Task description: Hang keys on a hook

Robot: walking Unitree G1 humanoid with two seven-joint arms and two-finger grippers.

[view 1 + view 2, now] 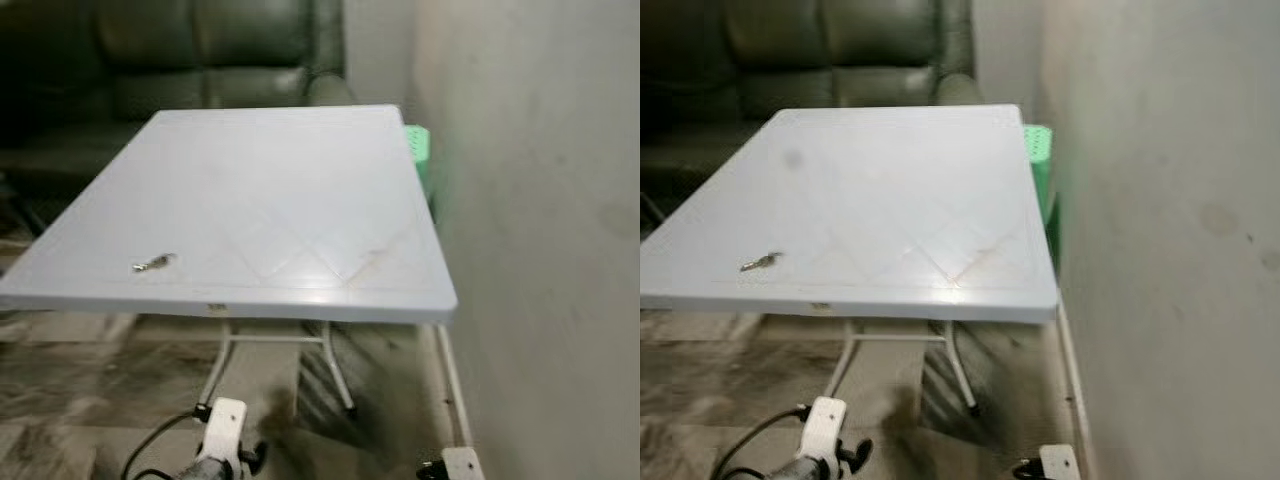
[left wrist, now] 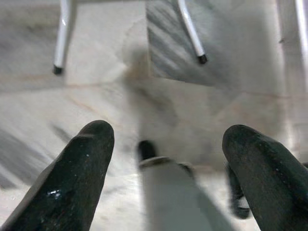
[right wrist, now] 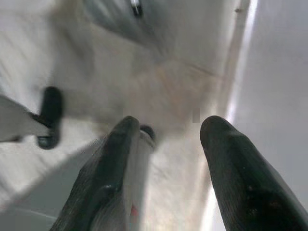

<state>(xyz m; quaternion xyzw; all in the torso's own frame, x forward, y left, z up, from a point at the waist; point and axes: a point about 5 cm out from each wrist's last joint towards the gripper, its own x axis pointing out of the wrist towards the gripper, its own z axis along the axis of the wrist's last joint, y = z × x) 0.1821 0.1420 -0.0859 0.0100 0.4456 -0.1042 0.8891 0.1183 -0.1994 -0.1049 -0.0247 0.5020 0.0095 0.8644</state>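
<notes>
A small bunch of keys [image 1: 155, 263] lies on the pale grey folding table [image 1: 300, 180], near its front left corner. Both arms hang low in front of the table, below its top: the left arm [image 1: 225, 435] by the table's legs, the right arm [image 1: 455, 465] close to the wall. In the left wrist view my left gripper [image 2: 168, 132] is open over the marble floor, its fingers wide apart with nothing between them. The right gripper [image 3: 173, 122] is also open and holds nothing, pointing down at the floor beside the wall's base.
A plain grey wall [image 1: 540, 250] runs along the table's right side. A green plastic stool [image 1: 420, 150] stands between the table's far right corner and the wall. A dark sofa [image 1: 200, 60] sits behind the table. White table legs [image 2: 191, 31] stand on the floor.
</notes>
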